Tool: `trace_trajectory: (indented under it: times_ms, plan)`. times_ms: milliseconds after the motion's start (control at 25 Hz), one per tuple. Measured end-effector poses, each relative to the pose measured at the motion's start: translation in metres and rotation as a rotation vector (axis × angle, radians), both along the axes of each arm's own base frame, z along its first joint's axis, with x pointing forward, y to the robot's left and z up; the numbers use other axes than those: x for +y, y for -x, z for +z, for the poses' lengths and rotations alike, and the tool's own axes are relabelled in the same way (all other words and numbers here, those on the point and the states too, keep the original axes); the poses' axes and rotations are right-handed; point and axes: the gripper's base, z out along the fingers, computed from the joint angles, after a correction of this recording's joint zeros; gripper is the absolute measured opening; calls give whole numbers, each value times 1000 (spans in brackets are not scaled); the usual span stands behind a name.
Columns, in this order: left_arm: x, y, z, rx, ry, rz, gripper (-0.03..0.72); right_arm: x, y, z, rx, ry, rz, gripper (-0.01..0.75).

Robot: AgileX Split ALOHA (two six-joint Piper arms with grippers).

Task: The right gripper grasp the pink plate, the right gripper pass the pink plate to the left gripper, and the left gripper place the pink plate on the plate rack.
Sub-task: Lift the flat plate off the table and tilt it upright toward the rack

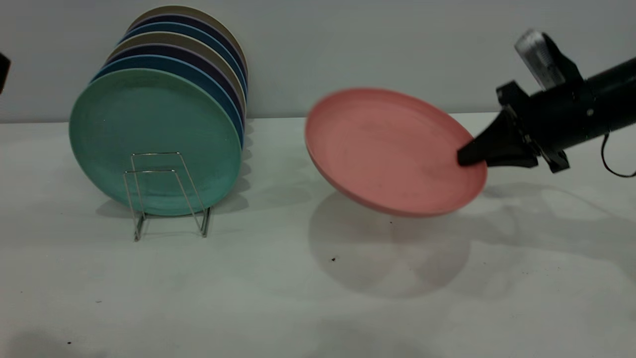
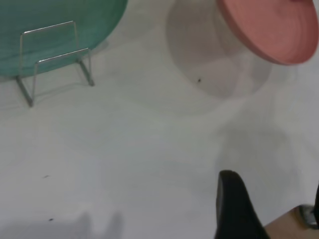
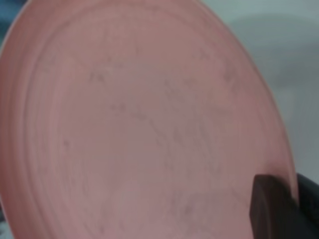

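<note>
My right gripper (image 1: 466,158) is shut on the right rim of the pink plate (image 1: 387,149) and holds it tilted in the air above the table, right of centre. In the right wrist view the plate (image 3: 139,124) fills the picture, with one finger (image 3: 269,206) on its upper face and the other behind the rim. The plate rack (image 1: 164,191) stands at the left, its front loops bare. The left gripper (image 2: 271,206) is open and empty over the table's front, apart from the plate (image 2: 271,27). Only a dark bit of it (image 1: 3,69) shows at the exterior view's left edge.
A mint-green plate (image 1: 149,139) stands upright in the rack, with several blue, purple and beige plates (image 1: 198,54) behind it. The rack (image 2: 55,55) and green plate (image 2: 50,20) also show in the left wrist view. A wall stands behind the table.
</note>
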Motion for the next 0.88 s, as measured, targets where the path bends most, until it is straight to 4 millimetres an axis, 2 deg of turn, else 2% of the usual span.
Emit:
trace_trajectory:
  times_ms: [240,480,880]
  plan:
    - [-5,-2,5,-2,101,31,416,10,10,12,35,-155,116,26]
    - [-9,-9,3,34,185,60,416,11,11,13,53,-174,118,33]
    - [-15,-55,-50,239,257,91,416,20,15,11,29,-145,192,34]
